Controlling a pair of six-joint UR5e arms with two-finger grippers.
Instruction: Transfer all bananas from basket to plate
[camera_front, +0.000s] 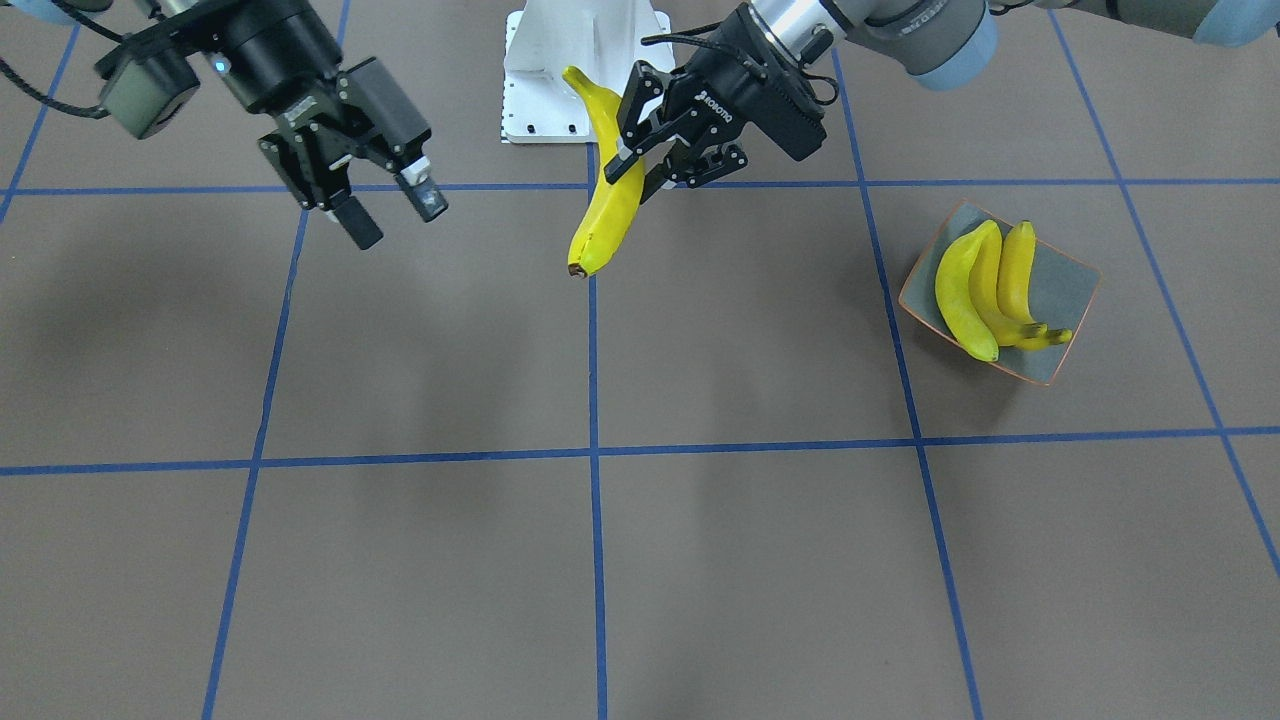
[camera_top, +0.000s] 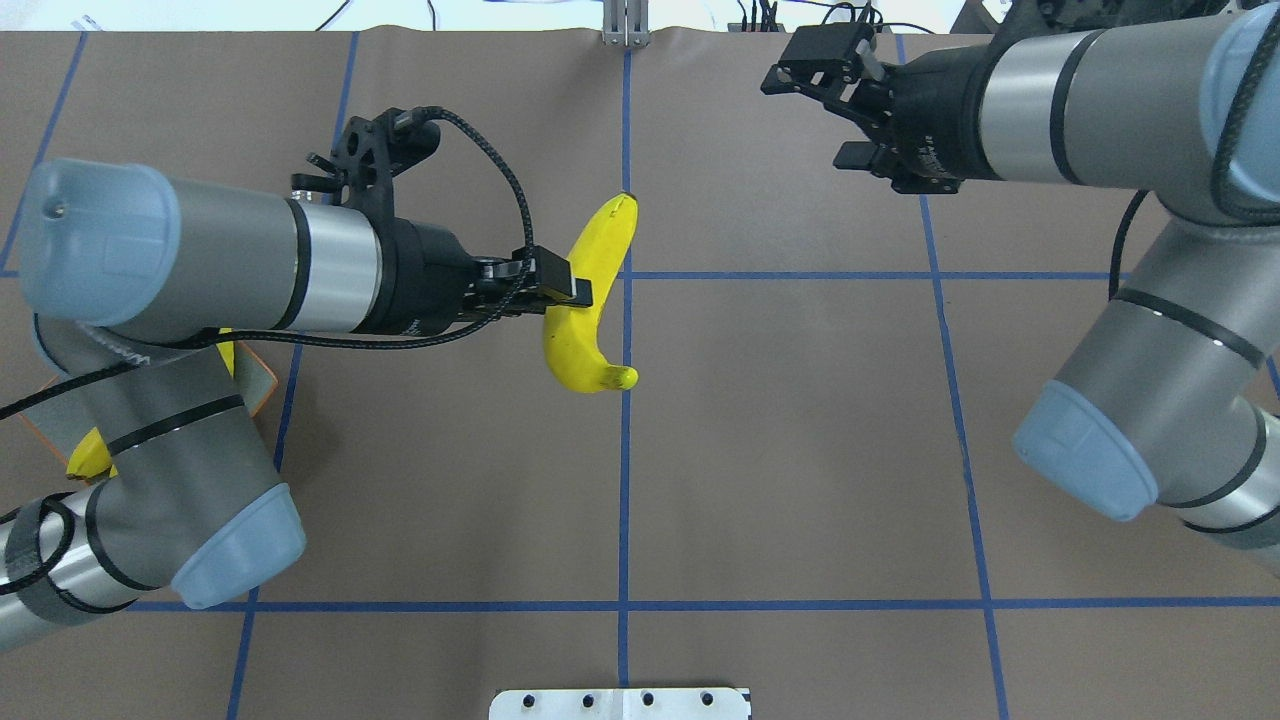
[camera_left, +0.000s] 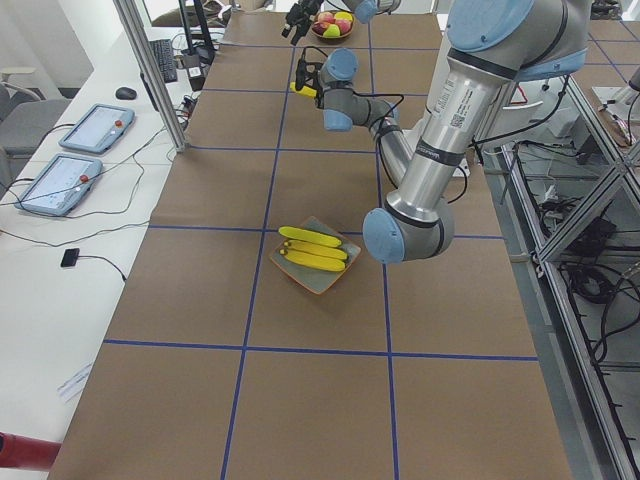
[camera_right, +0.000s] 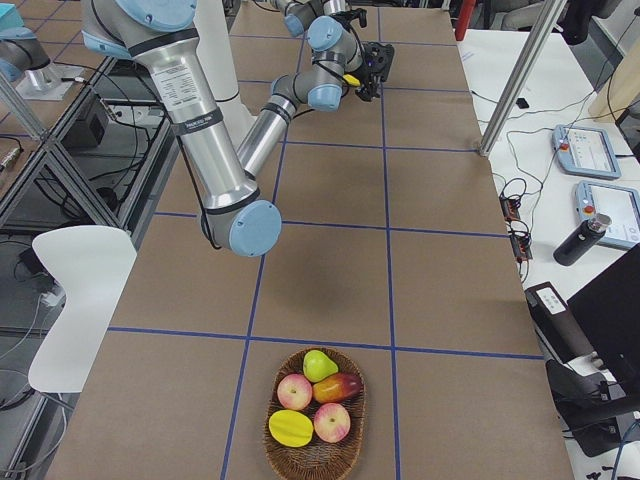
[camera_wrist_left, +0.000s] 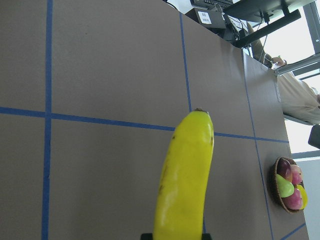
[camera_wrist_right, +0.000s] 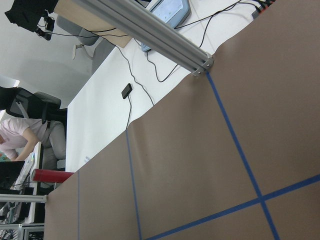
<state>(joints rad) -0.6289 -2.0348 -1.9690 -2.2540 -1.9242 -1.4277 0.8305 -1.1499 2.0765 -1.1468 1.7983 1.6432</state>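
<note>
The brown surface (camera_left: 200, 300) is divided into squares by blue tape lines (camera_left: 250, 290). In the exterior left view, a white desk (camera_left: 30, 320) is seen along the left edge. A screen pendant (camera_left: 58, 185) and a second one (camera_left: 97, 128) are laid on it, and an aluminium post (camera_left: 150, 75) is fixed beside it. In the exterior right view, a white chair (camera_right: 80, 290) is placed at the left edge and a dark bottle (camera_right: 580, 238) at the right. Bright light is seen at the right edge of the left wrist view.
</note>
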